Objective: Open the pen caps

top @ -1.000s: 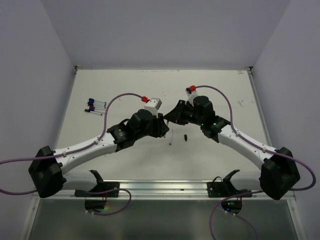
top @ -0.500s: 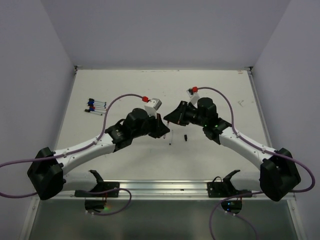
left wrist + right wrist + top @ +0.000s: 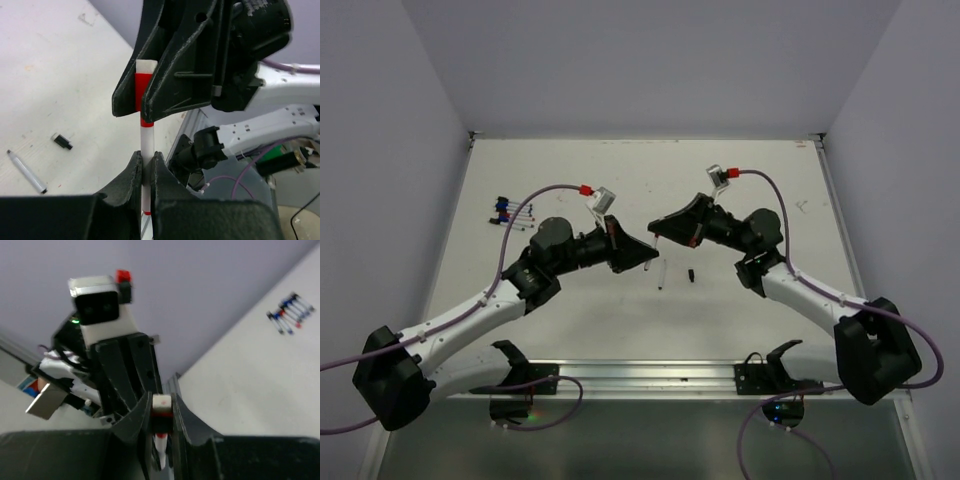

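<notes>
From above, over the matte white counter [image 3: 570, 170], the left gripper [image 3: 653, 258] and right gripper [image 3: 657, 226] meet tip to tip, with a thin white pen [image 3: 658, 241] bridging them. A loose pen [image 3: 661, 276] and a stubby black cap [image 3: 691, 274] lie just beside each other on the counter. A row of pens [image 3: 513, 212] lies well apart, far left.

Left wrist: the left gripper's moulded black fingers [image 3: 132, 175] are clamped on the smooth white barrel, and the right gripper pinches the glossy red cap [image 3: 140, 92].

Right wrist: the black fingers squeeze the cap, its flat white end showing.
</notes>
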### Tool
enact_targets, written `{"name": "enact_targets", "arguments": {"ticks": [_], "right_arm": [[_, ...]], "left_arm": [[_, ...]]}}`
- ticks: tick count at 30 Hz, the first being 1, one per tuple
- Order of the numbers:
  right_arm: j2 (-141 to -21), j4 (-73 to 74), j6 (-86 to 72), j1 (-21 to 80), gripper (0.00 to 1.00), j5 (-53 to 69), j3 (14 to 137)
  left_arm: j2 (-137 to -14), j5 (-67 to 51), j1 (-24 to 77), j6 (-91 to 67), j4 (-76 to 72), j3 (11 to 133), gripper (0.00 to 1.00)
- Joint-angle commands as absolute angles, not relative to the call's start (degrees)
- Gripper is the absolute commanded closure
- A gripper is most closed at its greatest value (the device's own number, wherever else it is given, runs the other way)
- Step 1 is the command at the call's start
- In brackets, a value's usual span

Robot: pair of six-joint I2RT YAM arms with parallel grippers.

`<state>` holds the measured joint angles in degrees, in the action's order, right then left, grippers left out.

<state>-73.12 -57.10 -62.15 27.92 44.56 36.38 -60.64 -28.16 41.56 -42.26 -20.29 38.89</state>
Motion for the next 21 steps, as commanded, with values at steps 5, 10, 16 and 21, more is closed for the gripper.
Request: {"name": "enact_targets", "arguments": {"ticks": [5,10,16,21], "right_arm": [[-66.08,7.48,-30.80,33.38,1.00,3.24,52.62],[-69.43,22.85,-29.79,38.49,1.00,-22.84,59.94],[-67.68,19.62,-27.42,38.76,1.00,-21.20,57.23],[-66.36,12.77,-30.04,36.13,1.00,-3.51,53.54]], "left_arm": [[-68.53,29.52,51.30,-42.25,29.02,63.34,1.00],[-85.50,53.25,62.04,-65.45,58.69,77.15,1.00],[-75.71,41.00,63.99,-44.30,29.14,66.42,1.00],[-56.12,14.57,59.34,-34.46,3.46,51.88,1.00]]}}
